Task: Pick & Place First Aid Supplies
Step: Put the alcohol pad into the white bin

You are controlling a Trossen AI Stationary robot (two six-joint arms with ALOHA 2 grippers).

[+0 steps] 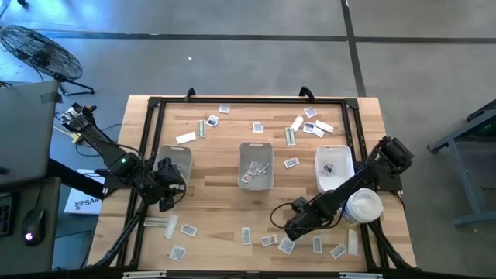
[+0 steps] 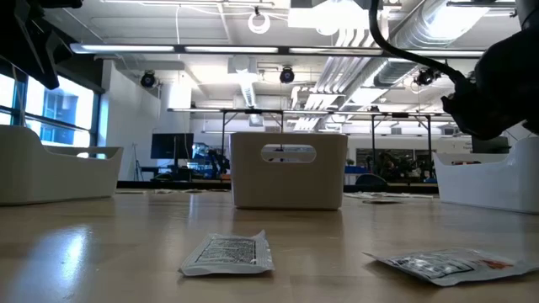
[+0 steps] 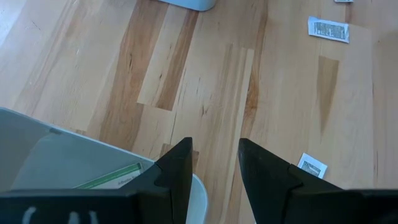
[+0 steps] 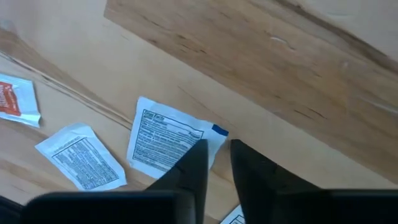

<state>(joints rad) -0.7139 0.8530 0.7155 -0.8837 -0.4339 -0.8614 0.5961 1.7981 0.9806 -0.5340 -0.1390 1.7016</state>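
Two dark fingers of the right gripper point(image 4: 214, 163) are seen drawn narrow, their tips at the blue-tipped corner of a square white sachet with dark print point(image 4: 165, 145) lying flat on the wooden table point(image 4: 292, 81). Only that corner is between the jaws, so the thin packet could slip out or merely be pushed along the boards; whether it is pinched cannot be told. Another printed sachet point(image 4: 79, 155) lies just beside the jaws and could be dragged along.

From the high view, the grey rectangular tray point(image 1: 256, 164) is placed well beyond the jaws. The left gripper point(image 3: 214, 165), jaws moderately apart and empty, is shown by its wrist view over a pale tray's rim point(image 3: 37, 121).
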